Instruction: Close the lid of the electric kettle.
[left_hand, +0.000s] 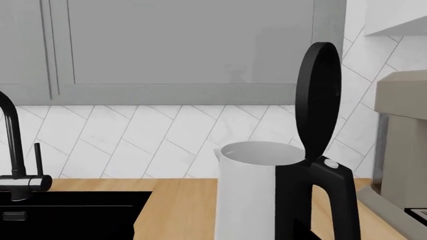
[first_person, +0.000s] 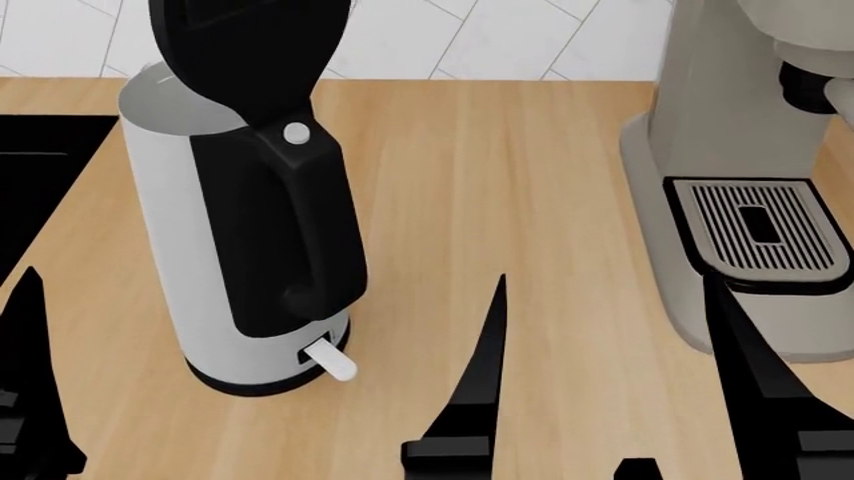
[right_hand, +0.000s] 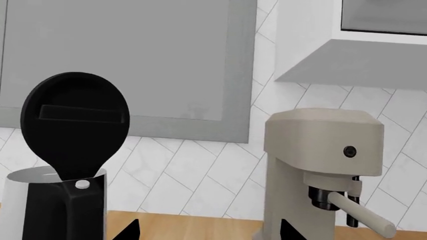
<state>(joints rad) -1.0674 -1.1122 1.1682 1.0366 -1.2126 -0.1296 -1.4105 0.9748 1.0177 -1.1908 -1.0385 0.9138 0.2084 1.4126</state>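
The electric kettle (first_person: 160, 230) is tall and white with a black handle, and stands on the wooden counter at the left. Its round black lid (first_person: 247, 40) stands upright on the hinge, so the kettle mouth is uncovered. The kettle (left_hand: 247, 195) and its lid (left_hand: 320, 95) show in the left wrist view, and again in the right wrist view as kettle (right_hand: 17, 200) and lid (right_hand: 75, 120). My right gripper (first_person: 603, 290) is open and empty, low and to the right of the kettle. My left gripper (left_hand: 212, 234) is open beside the kettle; one finger (first_person: 27, 390) shows at the edge.
A grey coffee machine (first_person: 721, 150) with a slotted drip tray stands to the right of the kettle. A black sink (left_hand: 67, 215) with a black faucet (left_hand: 10, 140) lies to its left. A tiled wall and grey cabinets rise behind the counter (first_person: 507, 180).
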